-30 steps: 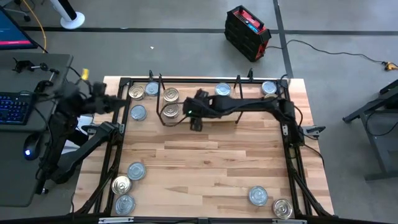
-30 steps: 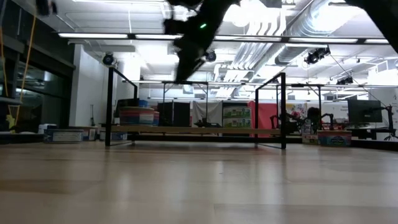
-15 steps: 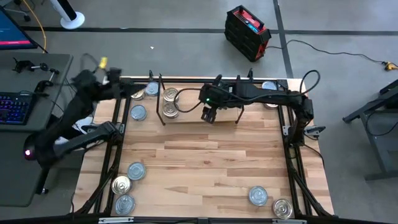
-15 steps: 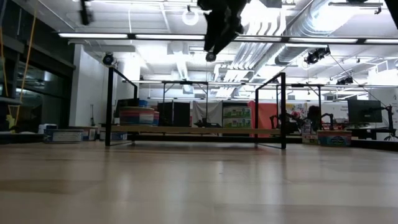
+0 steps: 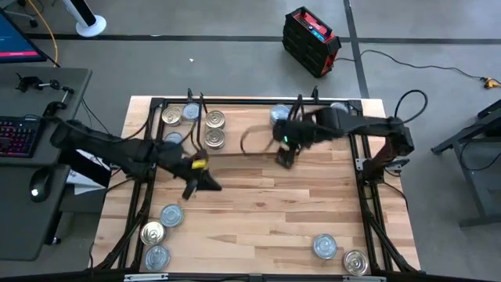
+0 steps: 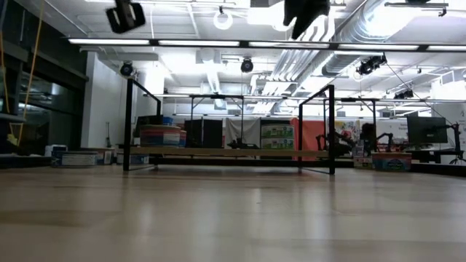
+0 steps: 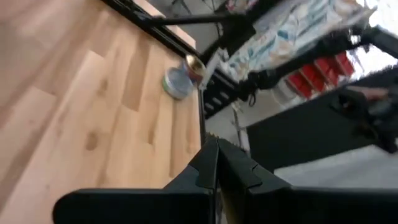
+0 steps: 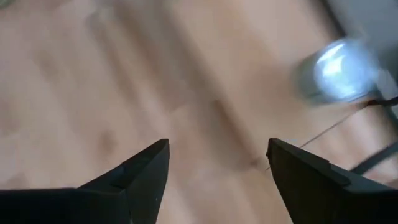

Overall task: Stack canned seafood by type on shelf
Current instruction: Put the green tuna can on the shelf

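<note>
Round tins of canned seafood stand on the shelf (image 5: 250,141) at the table's far side: gold lids (image 5: 215,120), (image 5: 214,139), (image 5: 171,117) and silver lids (image 5: 190,112), (image 5: 279,115). Others sit on the tabletop near left (image 5: 171,215) and near right (image 5: 325,247). My left gripper (image 5: 207,184) hangs shut and empty over the table's left middle, its fingers pressed together in the left wrist view (image 7: 216,155). In front of the shelf my right gripper (image 5: 283,154) hangs open and empty (image 8: 217,158), with a silver tin (image 8: 336,68) beyond it.
The shelf has thin black uprights (image 6: 129,124), (image 6: 331,127) at its ends. Bare wood lies across the table's middle (image 5: 266,204). A black frame runs along the table's edges (image 5: 145,196). A desk with a keyboard (image 5: 19,137) stands off the left side.
My left arm has swung in from beyond the table's far left corner, over the table toward its middle and near side, sinking a little. My right gripper has drawn away from the shelf's left part toward the table's right edge and has risen.
</note>
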You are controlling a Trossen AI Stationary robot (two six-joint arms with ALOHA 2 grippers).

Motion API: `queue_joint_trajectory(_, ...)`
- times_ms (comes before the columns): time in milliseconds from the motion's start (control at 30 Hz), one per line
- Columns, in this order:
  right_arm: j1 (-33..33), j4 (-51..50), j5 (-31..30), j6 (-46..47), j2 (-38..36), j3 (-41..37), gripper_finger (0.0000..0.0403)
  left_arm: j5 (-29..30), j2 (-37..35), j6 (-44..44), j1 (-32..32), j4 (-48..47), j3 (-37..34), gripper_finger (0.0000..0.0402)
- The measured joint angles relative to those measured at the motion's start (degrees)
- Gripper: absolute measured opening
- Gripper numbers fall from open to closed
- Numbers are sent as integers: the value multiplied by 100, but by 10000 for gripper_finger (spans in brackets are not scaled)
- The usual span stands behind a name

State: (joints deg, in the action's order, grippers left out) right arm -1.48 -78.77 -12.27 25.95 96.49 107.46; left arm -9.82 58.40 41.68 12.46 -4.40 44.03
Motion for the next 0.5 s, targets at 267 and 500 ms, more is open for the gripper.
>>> queue_joint_trajectory(267,-2498,821,1070,2224,-645,-1633,223,2244,239,731,1404,560,17,0)
queue_joint_trajectory(500,-4792,2083,1066,5084,-915,-3118,122,2688,1888,1516,1759,1835,83,0)
